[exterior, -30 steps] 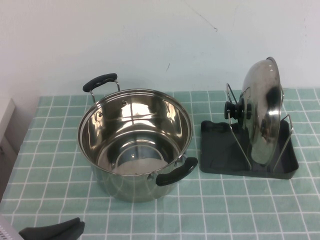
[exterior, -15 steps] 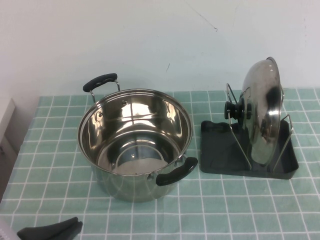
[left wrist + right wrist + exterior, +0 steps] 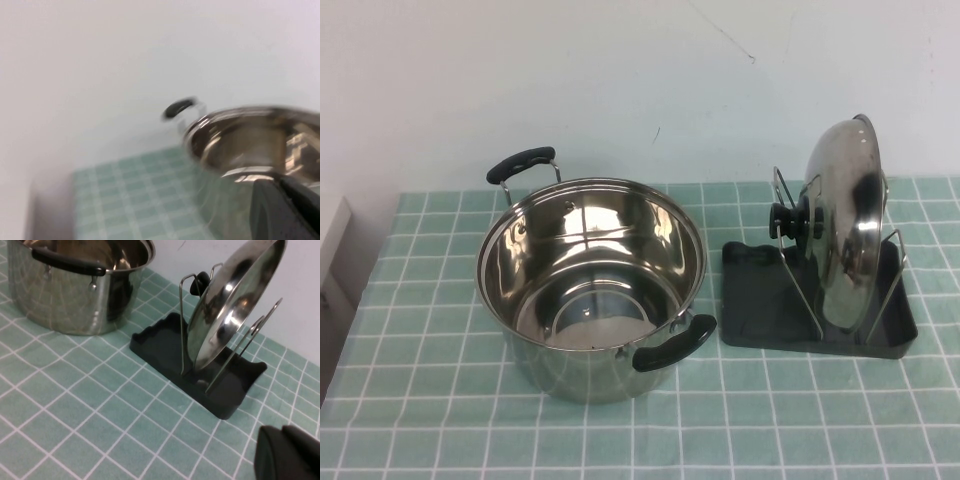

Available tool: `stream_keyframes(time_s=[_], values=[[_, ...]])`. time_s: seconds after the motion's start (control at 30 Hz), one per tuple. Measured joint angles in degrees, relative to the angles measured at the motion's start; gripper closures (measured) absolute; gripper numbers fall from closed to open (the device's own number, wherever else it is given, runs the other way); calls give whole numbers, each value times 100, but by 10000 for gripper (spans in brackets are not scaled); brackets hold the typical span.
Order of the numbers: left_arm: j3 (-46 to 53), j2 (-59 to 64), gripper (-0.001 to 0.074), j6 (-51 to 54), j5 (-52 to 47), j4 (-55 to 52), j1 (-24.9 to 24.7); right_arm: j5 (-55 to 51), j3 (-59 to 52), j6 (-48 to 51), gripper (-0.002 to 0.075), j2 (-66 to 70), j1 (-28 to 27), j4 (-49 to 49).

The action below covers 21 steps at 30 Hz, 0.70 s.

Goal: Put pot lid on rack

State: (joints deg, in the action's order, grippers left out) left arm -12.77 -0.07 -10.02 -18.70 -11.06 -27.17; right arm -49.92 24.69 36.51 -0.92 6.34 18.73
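Steel lid (image 3: 845,225) stands on rack (image 3: 760,310), well ahead of right end effector (image 3: 289,452); left end effector (image 3: 286,210) has withdrawn beside pot (image 3: 590,285); both closed, empty; task looks complete.

A table under a green, white-gridded cloth (image 3: 420,400) carries a deep steel two-handled pot (image 3: 590,290) and a black rectangular plastic rack (image 3: 760,310).

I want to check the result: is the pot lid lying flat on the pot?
No, the pot lid stands on edge in the rack, beside the open pot.
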Motion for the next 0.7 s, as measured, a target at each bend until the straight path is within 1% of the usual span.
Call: stream_keyframes(time_s=[0.1, 0.17, 0.27, 0.47, 0.6, 0.7], values=[[0, -65, 737, 80, -522, 159, 702, 0, 0, 0, 727, 0, 0, 21], [37, -73, 737, 91, -754, 298, 1007, 3, 0, 0, 727, 0, 0, 21], [267, -73, 737, 91, -808, 459, 1301, 12, 0, 0, 727, 0, 0, 21], [869, -73, 737, 91, -450, 671, 1613, 12, 0, 0, 728, 0, 0, 21], [1324, -73, 737, 91, -254, 766, 1661, 12, 0, 0, 727, 0, 0, 21], [1376, -73, 737, 91, -150, 895, 1661, 12, 0, 0, 728, 0, 0, 21]])
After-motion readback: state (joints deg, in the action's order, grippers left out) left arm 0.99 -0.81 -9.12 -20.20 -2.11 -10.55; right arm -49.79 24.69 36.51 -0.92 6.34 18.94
